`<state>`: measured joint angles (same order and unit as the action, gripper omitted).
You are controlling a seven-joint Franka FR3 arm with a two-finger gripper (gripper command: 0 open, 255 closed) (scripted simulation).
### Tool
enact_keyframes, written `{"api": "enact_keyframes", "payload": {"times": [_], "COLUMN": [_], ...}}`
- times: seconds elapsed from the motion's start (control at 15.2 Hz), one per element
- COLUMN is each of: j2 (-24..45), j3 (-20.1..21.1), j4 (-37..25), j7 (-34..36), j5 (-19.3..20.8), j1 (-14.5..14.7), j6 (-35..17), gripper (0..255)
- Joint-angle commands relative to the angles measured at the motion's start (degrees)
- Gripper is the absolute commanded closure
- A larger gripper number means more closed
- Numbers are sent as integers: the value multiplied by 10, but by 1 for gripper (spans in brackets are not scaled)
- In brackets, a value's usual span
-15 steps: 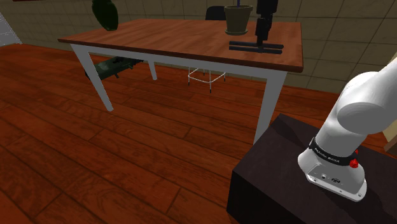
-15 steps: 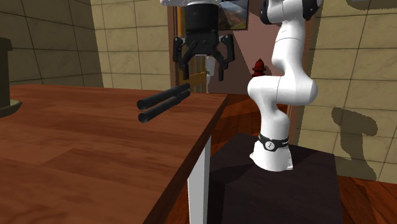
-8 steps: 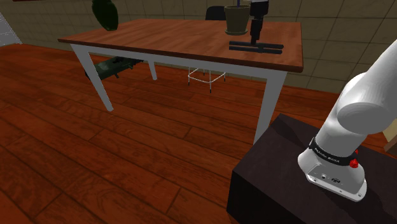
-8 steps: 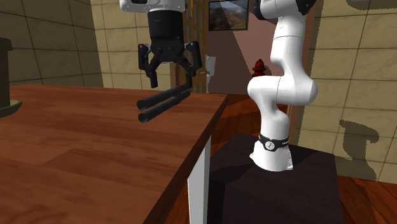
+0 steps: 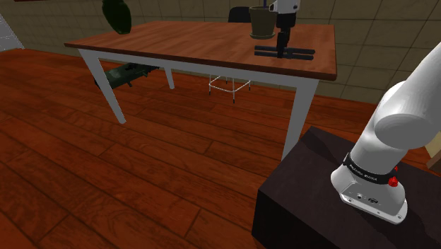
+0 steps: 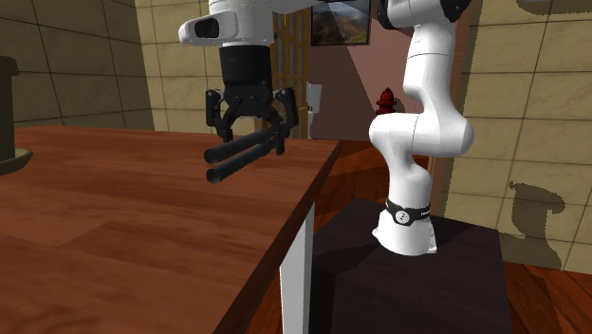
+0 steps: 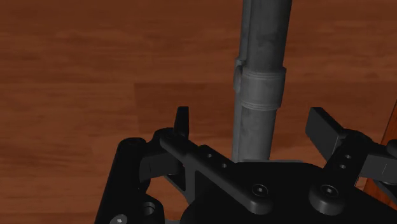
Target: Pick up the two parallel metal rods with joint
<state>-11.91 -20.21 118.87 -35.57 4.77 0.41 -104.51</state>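
The two dark rods (image 5: 285,51) lie side by side on the brown wooden table (image 5: 191,39). They are near the edge that is closest to the stand (image 5: 304,209), and in the shoulder view they are just in front of a dark pot (image 5: 263,20). The black gripper (image 5: 283,39) hangs directly over them and points straight down from the white arm (image 5: 403,106). In the second exterior view the gripper (image 6: 249,135) is low at the rods (image 6: 245,157), with one finger on each side of the pair. There the rods lie flat on the table (image 6: 142,237), close to its corner, and point toward that view's lower left. In the wrist view one grey rod (image 7: 261,70) runs away from the hand between the two fingers (image 7: 183,122), and a ring-like joint (image 7: 258,89) sits around it. The fingers stand wide apart and neither of them touches the rod, so the gripper (image 7: 254,124) is open and holds nothing. The rod is nearer to one finger than to the other one. Behind the rod the wooden surface of the table is seen. Under the table, on the red-brown wooden floor (image 5: 141,177), stands a small white wire frame (image 5: 230,86).
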Motion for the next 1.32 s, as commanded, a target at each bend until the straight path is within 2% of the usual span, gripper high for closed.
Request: {"api": "enact_keyframes", "payload": {"times": [0.0, 0.59, 1.25], "j2": [0, 1, -3], "j3": [0, 0, 4], "j4": [3, 1, -72], "j7": [1, 0, 0], "j5": [0, 0, -1], "j1": [0, 0, 2], "j6": [-3, -2, 75], "gripper": [255, 255, 255]}}
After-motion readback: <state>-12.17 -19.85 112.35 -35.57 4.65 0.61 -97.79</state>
